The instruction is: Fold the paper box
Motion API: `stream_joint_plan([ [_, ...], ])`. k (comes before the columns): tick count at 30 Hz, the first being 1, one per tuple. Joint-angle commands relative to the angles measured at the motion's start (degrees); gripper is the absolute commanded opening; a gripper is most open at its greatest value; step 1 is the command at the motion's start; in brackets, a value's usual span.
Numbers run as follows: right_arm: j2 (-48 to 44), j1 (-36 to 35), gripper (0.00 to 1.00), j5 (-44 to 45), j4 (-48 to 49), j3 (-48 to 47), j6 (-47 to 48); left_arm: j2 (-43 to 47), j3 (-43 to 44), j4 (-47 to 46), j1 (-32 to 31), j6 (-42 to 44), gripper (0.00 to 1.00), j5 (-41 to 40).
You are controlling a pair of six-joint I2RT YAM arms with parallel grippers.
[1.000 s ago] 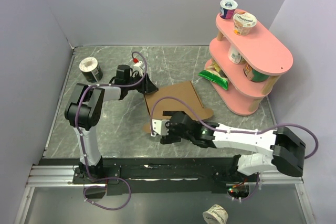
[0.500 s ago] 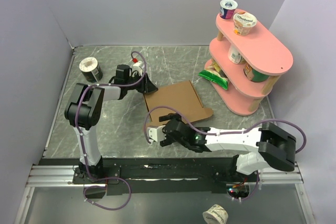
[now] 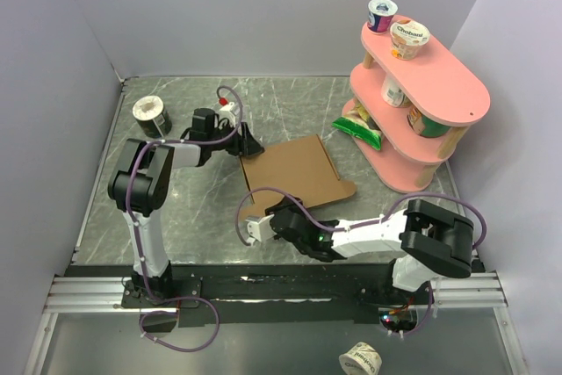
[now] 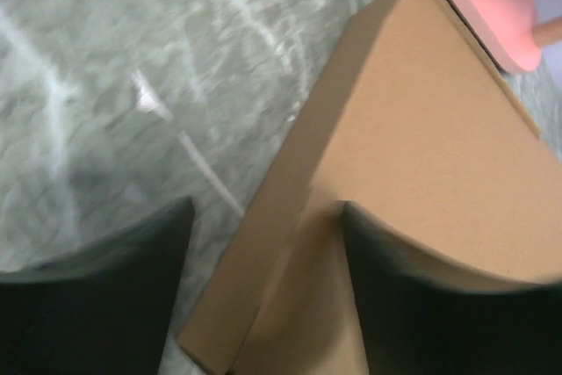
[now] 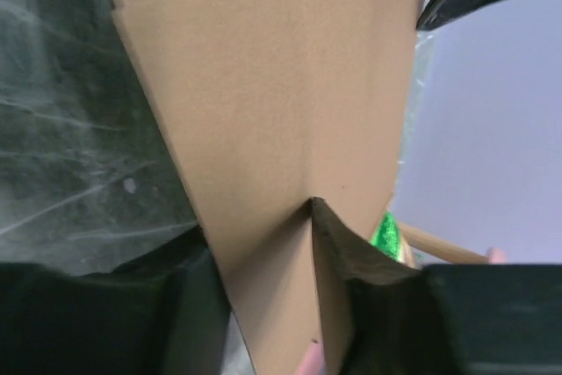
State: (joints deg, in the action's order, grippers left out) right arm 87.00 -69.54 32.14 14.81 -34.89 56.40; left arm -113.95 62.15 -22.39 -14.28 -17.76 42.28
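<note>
The paper box (image 3: 294, 173) is a flat brown cardboard piece lying on the marble table, also seen in the left wrist view (image 4: 421, 129) and the right wrist view (image 5: 272, 68). My left gripper (image 3: 248, 145) stands at its far left corner. There it is open (image 4: 266, 217), with one finger (image 4: 439, 305) over the top face and the other (image 4: 97, 296) out beside the side wall. My right gripper (image 3: 270, 215) is at the near left corner, closing (image 5: 263, 234) on the cardboard edge that fills the space between its fingers.
A pink three-tier shelf (image 3: 421, 94) with yogurt cups stands at the right, and a green bag (image 3: 358, 129) lies at its foot, close to the box's far right corner. A round tub (image 3: 151, 114) sits at the far left. Grey walls close in the table.
My right gripper has moved down a little and is closing on the box's near left corner. My left gripper has widened at the far left corner. The box lies as before.
</note>
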Motion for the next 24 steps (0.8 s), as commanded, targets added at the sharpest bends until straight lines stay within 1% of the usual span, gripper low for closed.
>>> stream_joint_plan([
  [1, -0.52, -0.6, 0.34, 3.28, 1.81, -1.75, 0.64, 0.3, 0.07, 1.57, 1.19, -1.92, 0.84, -1.15],
  [2, -0.87, -0.6, 0.31, 3.19, 0.06, -2.36, 0.64, 0.92, 0.51, 0.34, 1.45, -2.71, 0.92, -0.45],
  [3, -1.04, -0.6, 0.26, 2.76, -1.17, -2.89, 0.38, 1.62, 1.12, -0.28, 1.71, -4.11, 0.94, -0.1],
  [4, -1.13, -0.6, 0.23, 2.58, -2.58, -3.51, -0.32, 3.19, 2.09, -0.89, 1.8, -4.73, 0.96, 0.17],
  [5, -1.31, -0.42, 0.2, 2.32, -5.03, -4.64, -0.59, 3.99, 2.62, -1.25, 2.24, -5.18, 0.99, 0.17],
  [6, -1.31, -0.42, 0.17, 1.7, -6.62, -5.27, -1.2, 4.87, 3.23, -1.6, 2.59, -5.88, 0.96, -0.01],
  [8, -1.13, -0.42, 0.14, 1.17, -9.43, -7.54, -2.17, 7.07, 5.17, -1.51, 3.55, -6.5, 0.96, -0.79],
  [9, -1.13, -0.42, 0.13, 0.56, -13.01, -8.51, -3.22, 8.29, 6.31, -1.34, 4.08, -7.11, 0.96, -1.41],
  [12, -1.4, -0.42, 0.13, 0.03, -18.56, -11.94, -4.8, 9.71, 7.02, -1.95, 6.19, -8.69, 0.96, -1.94],
  [14, -2.09, -0.25, 0.12, -0.5, -20.6, -13.62, -5.33, 11.2, 6.58, -3.09, 7.86, -9.22, 0.96, -2.03],
  [19, -3.41, 0.89, 0.1, -4.53, -31.14, -19.58, -8.5, 15.24, 1.23, -7.03, 10.85, -11.42, 0.96, -2.03],
  [20, -3.5, 0.98, 0.09, -5.15, -32.98, -20.55, -9.46, 15.86, -1.04, -8.09, 11.2, -12.29, 0.96, -2.2],
  [21, -3.68, 1.16, 0.09, -5.77, -36.31, -21.7, -9.9, 17.08, -2.11, -9.06, 11.38, -12.65, 0.96, -2.29],
  [24, -3.94, 2.21, 0.09, -8.84, -42.21, -26.88, -12.36, 19.02, -5.54, -11.79, 11.82, -13.09, 0.96, -2.91],
])
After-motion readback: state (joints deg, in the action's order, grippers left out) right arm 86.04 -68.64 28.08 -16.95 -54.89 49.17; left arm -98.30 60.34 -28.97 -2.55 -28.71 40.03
